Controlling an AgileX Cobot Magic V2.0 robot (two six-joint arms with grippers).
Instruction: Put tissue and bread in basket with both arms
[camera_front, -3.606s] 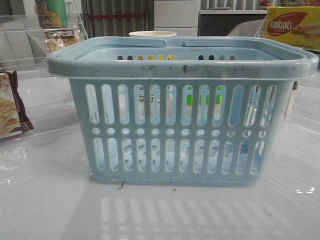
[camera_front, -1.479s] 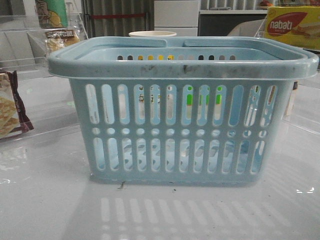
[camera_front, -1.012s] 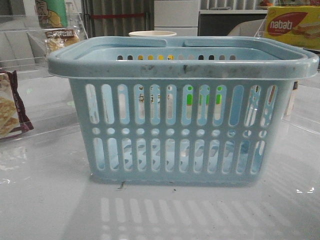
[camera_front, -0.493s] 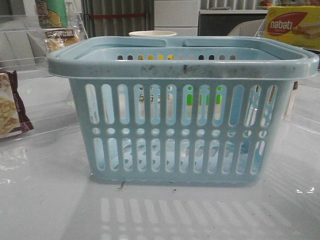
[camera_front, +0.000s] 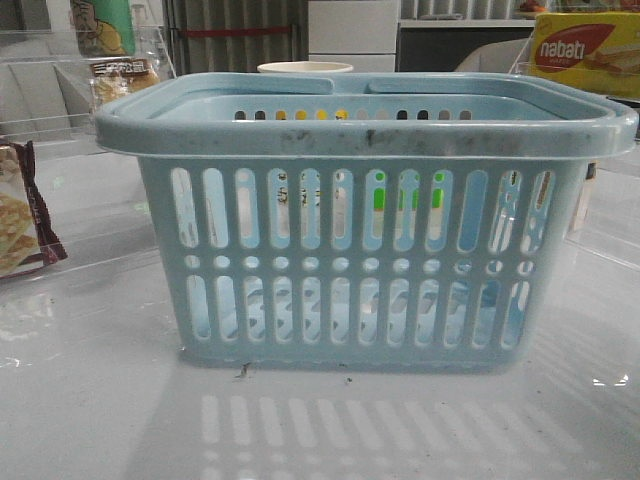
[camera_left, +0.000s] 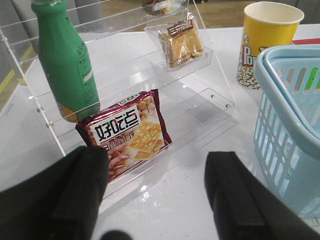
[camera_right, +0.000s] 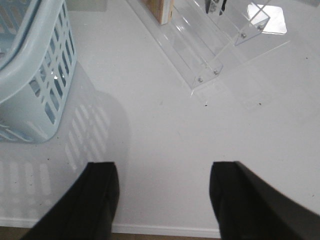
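The pale blue basket (camera_front: 365, 230) stands in the middle of the table; it also shows in the left wrist view (camera_left: 290, 115) and the right wrist view (camera_right: 35, 75). The bread (camera_left: 182, 42), golden in a clear wrapper with a dark label, stands on a step of a clear stand; in the front view it (camera_front: 122, 78) is at the far left. My left gripper (camera_left: 157, 165) is open and empty, above bare table between the stand and the basket. My right gripper (camera_right: 164, 175) is open and empty near the table's front edge, right of the basket. The tissue is not in view.
On the left clear stand (camera_left: 210, 95) are a green bottle (camera_left: 67, 60) and a maroon-edged cracker bag (camera_left: 127, 132). A yellow cup (camera_left: 267, 42) stands behind the basket. A yellow nabati box (camera_front: 585, 52) is at the far right, on another clear stand (camera_right: 210, 45).
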